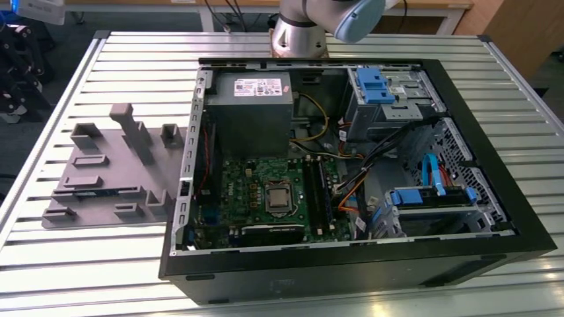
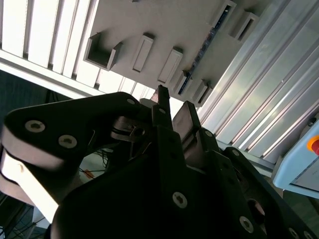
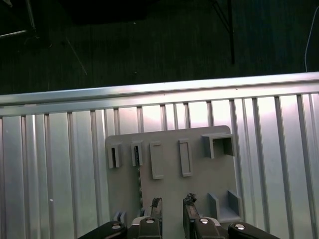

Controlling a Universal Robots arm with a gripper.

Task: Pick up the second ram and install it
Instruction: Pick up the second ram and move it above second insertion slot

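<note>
First wrist view: the gripper [image 3: 172,201] hangs over the gray holder tray [image 3: 199,184]. Its two dark fingers [image 3: 156,209] stand apart with nothing between them, and bare gray plastic shows through the gap. The tray lies flat on the slatted aluminium tabletop [image 3: 60,164] and carries raised slots and brackets. The second ram [image 3: 139,181] stands on edge in one long slot of the tray, near the fingers but untouched, showing a thin edge dotted with small parts. Past the tabletop's rail is dark floor [image 3: 149,40].

In the second wrist view the gripper [image 2: 173,110] is again poised above the tray [image 2: 164,25], and the ram [image 2: 205,44] sits as a dark strip in its slot.

In the exterior view, with the near edge as six o'clock, an open black computer case [image 1: 352,264] fills the middle. The tray [image 1: 123,168] lies at the case's nine o'clock, just beside its wall, and the ram [image 1: 110,192] shows as a blue strip toward the tray's six o'clock end.

Inside the case:
- The green motherboard [image 1: 238,198] sits at seven o'clock, with a processor [image 1: 277,196] on it.
- The gray power supply [image 1: 249,119] sits at eleven o'clock; its white label [image 1: 255,86] has print too small to read.
- Blue drive brackets [image 1: 374,86] sit at one o'clock.

The robot arm [image 1: 300,33] rises at twelve o'clock behind the case.
</note>
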